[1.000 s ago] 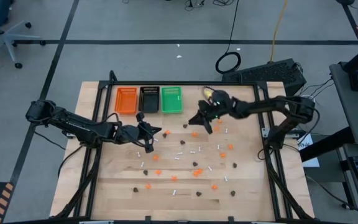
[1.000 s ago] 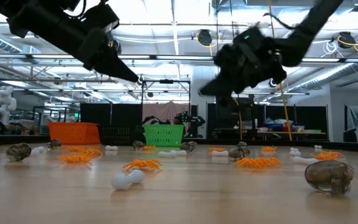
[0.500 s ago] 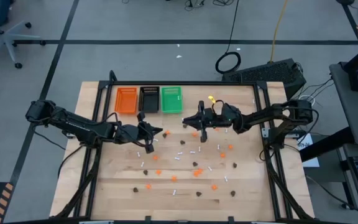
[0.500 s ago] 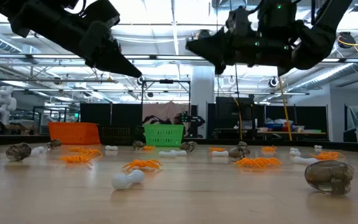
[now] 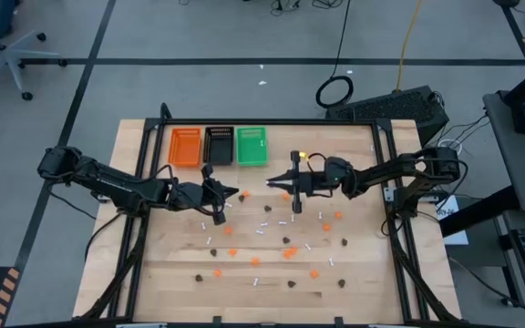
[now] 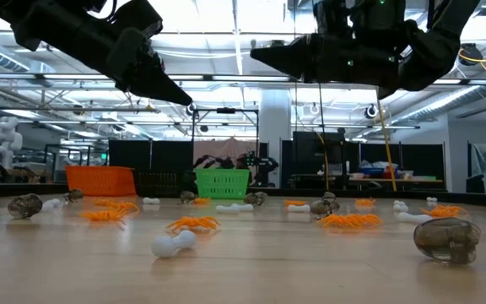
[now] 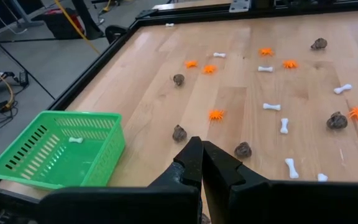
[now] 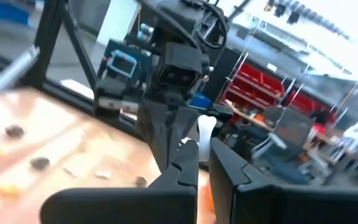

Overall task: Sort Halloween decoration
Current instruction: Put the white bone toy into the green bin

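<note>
Orange blobs [image 7: 215,114], dark brown blobs [image 7: 337,120] and thin white sticks [image 7: 271,106] lie scattered flat on the wooden table [image 5: 171,273]. My right gripper [image 5: 273,182] hovers high above the table's middle [image 6: 256,57], pointing about level toward the left edge. It is shut on one white stick [image 8: 206,126]. My left gripper [image 5: 229,193] hangs above the table a little to its left [image 6: 184,101]. It is shut, and the left wrist view shows nothing between its fingers [image 7: 202,155]. The two grippers face each other. My right gripper pinches the white stick between its two fingertips [image 8: 188,152] by one end [image 8: 204,140]. The stick's other knobbed end sticks out past the tips. The fingers lie about level, coming from the table's right side, and the stick is lifted clear of the table.
Three small trays stand in a row at the far edge: orange [image 5: 186,146], black [image 5: 219,146] and green [image 5: 252,146]. The green tray [image 7: 48,155] has a white stick inside. A black frame rims the table. Trinkets cover the middle and near parts.
My right arm has swung toward the table's near edge and risen a little. Its gripper has rolled and tipped up from slanting down to about level, staying shut. It now points at my left gripper, which has kept still.
</note>
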`<state>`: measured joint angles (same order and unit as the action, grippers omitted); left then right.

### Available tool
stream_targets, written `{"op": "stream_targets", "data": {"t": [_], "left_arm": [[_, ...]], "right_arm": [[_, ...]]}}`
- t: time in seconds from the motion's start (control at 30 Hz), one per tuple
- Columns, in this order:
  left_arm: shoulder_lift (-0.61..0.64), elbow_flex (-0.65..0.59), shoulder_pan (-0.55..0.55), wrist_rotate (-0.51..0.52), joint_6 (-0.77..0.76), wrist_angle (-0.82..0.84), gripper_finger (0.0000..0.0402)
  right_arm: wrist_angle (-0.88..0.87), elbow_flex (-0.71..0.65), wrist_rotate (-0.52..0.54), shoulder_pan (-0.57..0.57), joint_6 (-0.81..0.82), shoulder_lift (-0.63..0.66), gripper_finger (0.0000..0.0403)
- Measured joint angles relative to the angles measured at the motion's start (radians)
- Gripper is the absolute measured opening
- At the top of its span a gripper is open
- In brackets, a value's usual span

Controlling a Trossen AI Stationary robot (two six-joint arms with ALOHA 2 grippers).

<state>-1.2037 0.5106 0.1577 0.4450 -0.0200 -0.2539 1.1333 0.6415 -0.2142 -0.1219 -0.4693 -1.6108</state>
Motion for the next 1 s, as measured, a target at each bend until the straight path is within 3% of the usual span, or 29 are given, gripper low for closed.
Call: {"op": "stream_targets", "data": {"t": [0.3, 0.53, 1.0], "left_arm": [[0.000, 0.000, 0.000, 0.000, 0.000, 0.000, 0.0011], [0.000, 0.000, 0.000, 0.005, 0.001, 0.000, 0.0011], [0.000, 0.000, 0.000, 0.008, 0.002, 0.000, 0.0011]], "right_arm": [[-0.002, 0.000, 0.002, 0.000, -0.255, 0.000, 0.0000], [-0.001, 0.000, 0.003, 0.000, -0.296, 0.000, 0.0000], [-0.002, 0.000, 0.003, 0.000, 0.138, 0.000, 0.0000]]}}
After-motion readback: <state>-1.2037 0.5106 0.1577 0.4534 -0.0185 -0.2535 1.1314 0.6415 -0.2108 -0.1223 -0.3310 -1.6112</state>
